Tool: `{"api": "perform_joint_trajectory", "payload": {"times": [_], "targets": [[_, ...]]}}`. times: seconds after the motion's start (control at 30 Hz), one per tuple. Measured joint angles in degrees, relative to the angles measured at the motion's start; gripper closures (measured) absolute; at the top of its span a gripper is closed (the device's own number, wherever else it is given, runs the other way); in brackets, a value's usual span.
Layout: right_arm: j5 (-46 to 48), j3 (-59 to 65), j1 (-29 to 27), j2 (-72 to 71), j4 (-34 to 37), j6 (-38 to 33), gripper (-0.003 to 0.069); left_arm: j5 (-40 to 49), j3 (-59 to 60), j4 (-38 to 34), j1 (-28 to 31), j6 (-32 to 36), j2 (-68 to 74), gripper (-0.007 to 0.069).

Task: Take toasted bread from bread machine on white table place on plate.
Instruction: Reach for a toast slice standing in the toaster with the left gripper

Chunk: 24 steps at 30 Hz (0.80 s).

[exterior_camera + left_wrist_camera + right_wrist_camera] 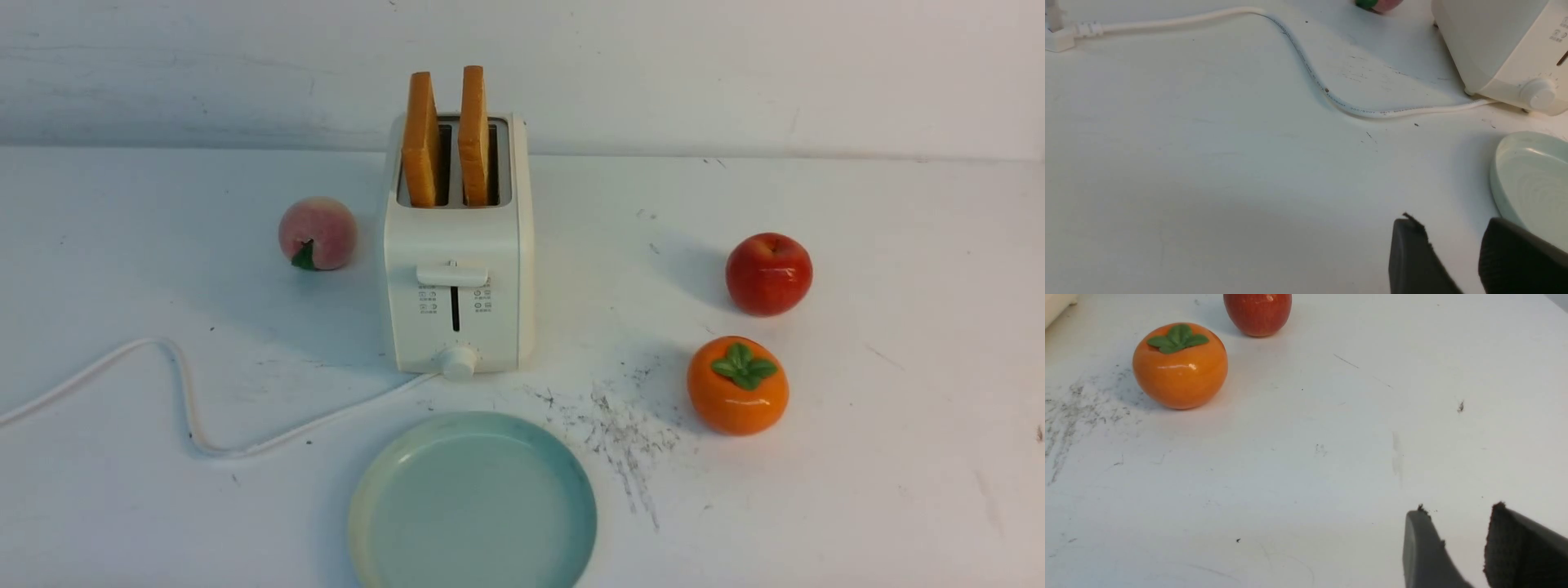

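I've got the table (pixel 898 245) across the whole view, white and scuffed, with its heaviest dark marks just right of the plate. The toaster (pixel 457 269) stands at the centre toward the far side, its lever and dial facing me. The plate (pixel 473 506) lies just near of it, cut by the near edge of the front view. The toast (pixel 421 143) is in the toaster: two slices upright, one in each slot, tops well above the body. On the right sit a persimmon (pixel 737 385) and, just beyond it, an apple (pixel 768 273), close but apart. A peach (pixel 317 233) sits just left of the toaster. The cord (pixel 188 408) snakes from the toaster's near base off to the left and ends in a plug (pixel 1059 38) lying on the table. My left gripper (pixel 1453 228) hovers over the table left of the plate, fingers slightly spread around nothing. My right gripper (pixel 1457 514) is parted the same way, near and right of the persimmon
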Motion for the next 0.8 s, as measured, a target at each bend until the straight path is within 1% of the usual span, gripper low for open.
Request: {"api": "perform_joint_trajectory", "payload": {"times": [0.4, 0.5, 0.57, 0.6, 0.67, 0.7, 0.73, 0.77, 0.8], "targets": [[0.0, 0.0, 0.0, 0.0, 0.0, 0.0, 0.0419, 0.0, 0.0, 0.0, 0.0, 0.0, 0.0, 0.0384], [0.0, 0.0, 0.0, 0.0, 0.0, 0.0, 0.0419, -0.2, 0.0, -1.3, 0.0, -0.78, 0.0, 0.0384], [0.0, 0.0, 0.0, 0.0, 0.0, 0.0, 0.0419, -1.19, 0.0, -9.55, 0.0, -6.1, 0.0, 0.0384], [0.0, 0.0, 0.0, 0.0, 0.0, 0.0, 0.0419, -2.51, 0.0, -15.23, 0.0, -10.37, 0.0, 0.0384], [0.0, 0.0, 0.0, 0.0, 0.0, 0.0, 0.0419, -4.16, 0.0, -23.04, 0.0, -14.43, 0.0, 0.0384], [0.0, 0.0, 0.0, 0.0, 0.0, 0.0, 0.0419, -5.04, 0.0, -28.45, 0.0, -17.31, 0.0, 0.0384], [0.0, 0.0, 0.0, 0.0, 0.0, 0.0, 0.0419, -5.55, 0.0, -30.95, 0.0, -18.79, 0.0, 0.0384], [0.0, 0.0, 0.0, 0.0, 0.0, 0.0, 0.0419, -6.13, 0.0, -35.84, 0.0, -20.37, 0.0, 0.0384], [0.0, 0.0, 0.0, 0.0, 0.0, 0.0, 0.0419, -6.32, 0.0, -36.46, 0.0, -20.75, 0.0, 0.0384]]}}
